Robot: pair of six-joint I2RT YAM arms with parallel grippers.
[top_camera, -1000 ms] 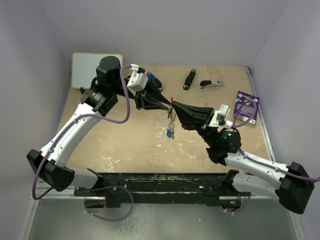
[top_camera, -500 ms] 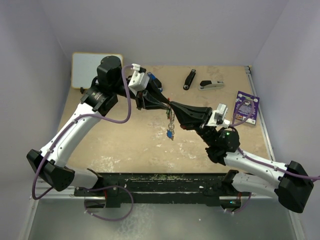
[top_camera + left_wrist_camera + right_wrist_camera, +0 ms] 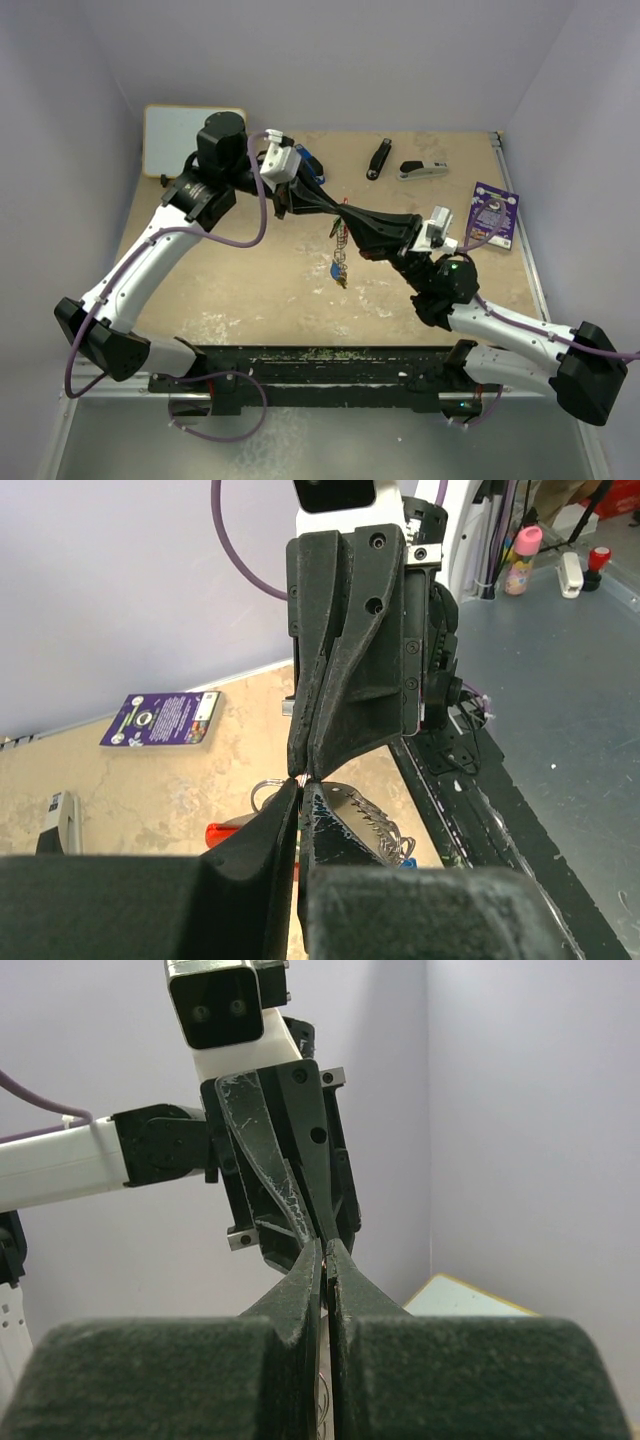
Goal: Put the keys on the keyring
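Over mid-desk, left end effector clenched, tip to tip with right end effector, clenched as well. From that meeting point, keyring dangling, chain downward, keys bunched at the low end, a blue head lowest. Impossible to tell the pinching pair of tips from any view; lowest key well clear of the desk. In the left wrist view, wire loop just beside the left tip, red fob lower left, one key's toothed blade against the other finger. Open room: bare desk left of the bunch and on toward the near edge, up to the black base rail; bare patch also right of the bunch, by the right forearm. Far side more crowded: blue stapler tucked behind the left wrist, black stapler and grey stapler near the far edge, well apart from the bunch. At the far-left corner, board. Near the right edge, card, just inside the metal strip. Close on left, far and right sides: walls.
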